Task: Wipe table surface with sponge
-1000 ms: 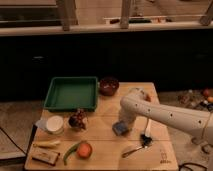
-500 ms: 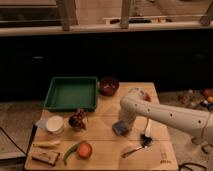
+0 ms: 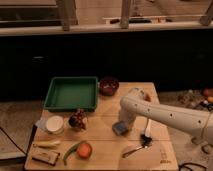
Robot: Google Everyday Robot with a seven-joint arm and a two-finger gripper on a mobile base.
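Arm [image 3: 165,116]: white, enters from the right edge, where its far part is cut off; it bends down over the right half of the table surface [image 3: 102,145].

Gripper [image 3: 121,123]: at the low end of the arm, directly over the sponge [image 3: 120,129]; the arm's own casing covers most of it; it is shut; whether it is pinching the sponge cannot be told; contact with the sponge cannot be confirmed either.

Sponge: small blue-grey block; lies on the table surface right of centre, between the dark clustered item [image 3: 77,120] and the white-handled tool [image 3: 147,131]; its upper edge is hidden by the arm.

Table surface: light tan wood with plank seams; its front edge is cut off by the bottom of the view.

Other items:
- green tray [image 3: 71,93]: back left; its interior looks bare.
- dark red bowl [image 3: 108,85]: just right of the tray; contents cannot be made out.
- white round container [image 3: 55,124]: left side, beside the dark clustered item, whose kind is unclear.
- orange fruit [image 3: 84,150]: front left, touching a curved green vegetable [image 3: 71,151].
- tan-and-dark flat block [image 3: 45,157]: front left corner; a pale yellow long item [image 3: 47,144] lies just behind it.
- metal utensil [image 3: 134,149]: front right; type not clear.
- small reddish item [image 3: 145,97]: behind the arm; partly hidden.
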